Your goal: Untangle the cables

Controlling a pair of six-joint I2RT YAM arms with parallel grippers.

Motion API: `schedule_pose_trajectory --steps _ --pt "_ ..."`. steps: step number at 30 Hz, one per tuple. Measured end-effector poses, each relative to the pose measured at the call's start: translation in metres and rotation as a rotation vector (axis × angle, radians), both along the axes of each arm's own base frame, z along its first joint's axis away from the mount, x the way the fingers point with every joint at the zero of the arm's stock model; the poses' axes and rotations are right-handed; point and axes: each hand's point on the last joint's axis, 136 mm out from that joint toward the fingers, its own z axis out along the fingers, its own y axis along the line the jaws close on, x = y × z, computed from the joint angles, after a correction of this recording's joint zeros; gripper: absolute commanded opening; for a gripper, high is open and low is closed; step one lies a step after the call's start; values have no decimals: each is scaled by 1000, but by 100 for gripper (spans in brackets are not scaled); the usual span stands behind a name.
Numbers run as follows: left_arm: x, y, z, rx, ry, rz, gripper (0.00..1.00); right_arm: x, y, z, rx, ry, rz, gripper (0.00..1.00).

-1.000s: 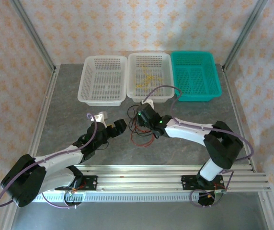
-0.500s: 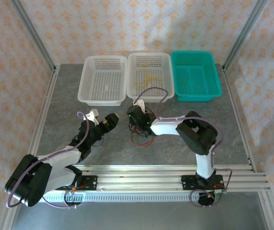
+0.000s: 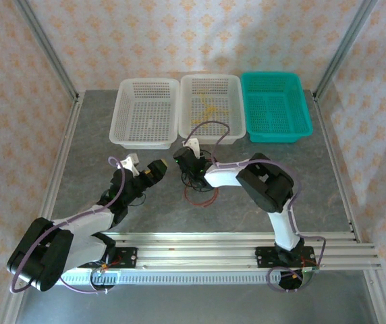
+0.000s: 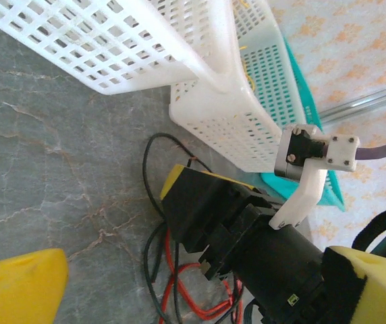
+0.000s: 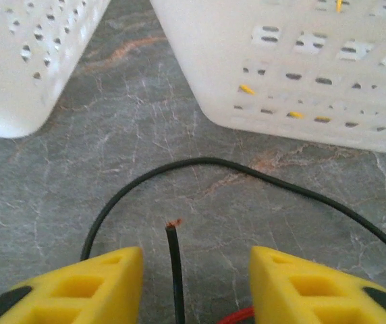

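Note:
A tangle of red and black cables (image 3: 200, 194) lies on the grey table in front of the middle white basket (image 3: 210, 137). A yellow cable (image 3: 206, 109) rests inside that basket. My right gripper (image 3: 181, 164) is low over the tangle's far left end, open. In the right wrist view, a cut black cable end (image 5: 174, 260) lies between the yellow fingertips (image 5: 108, 280), touching neither. A black loop (image 5: 210, 162) arcs ahead of them. My left gripper (image 3: 158, 169) is open just left of the right one. The left wrist view shows the red and black strands (image 4: 173, 287) under the right gripper (image 4: 213, 206).
Three baskets line the back: a white one (image 3: 146, 140) at the left, the middle white one, and a teal one (image 3: 279, 137) at the right. The two grippers are close together. Bare table lies to the left and right of the tangle.
The right gripper has slid left along the tangle as its arm folded in. The left gripper has drawn back to the left, away from the cables.

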Motion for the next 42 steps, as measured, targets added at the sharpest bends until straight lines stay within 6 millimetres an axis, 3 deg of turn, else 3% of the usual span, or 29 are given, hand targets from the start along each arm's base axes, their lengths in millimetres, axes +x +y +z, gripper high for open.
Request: schedule_pose_trajectory --steps 7,12,24,37,42 --pt "2 0 2 64 0 -8 95 -1 0 -3 -9 10 7 7" --pt "5 -12 12 159 -14 -31 94 -11 -5 9 26 7 25 0" --pt "7 -33 13 229 -51 -123 91 -53 -35 123 273 -143 96 0" --pt "7 -78 34 183 -167 -336 90 -78 -73 215 465 -292 97 0" --pt "9 -96 46 182 -213 -401 90 -82 -82 237 514 -314 77 0"
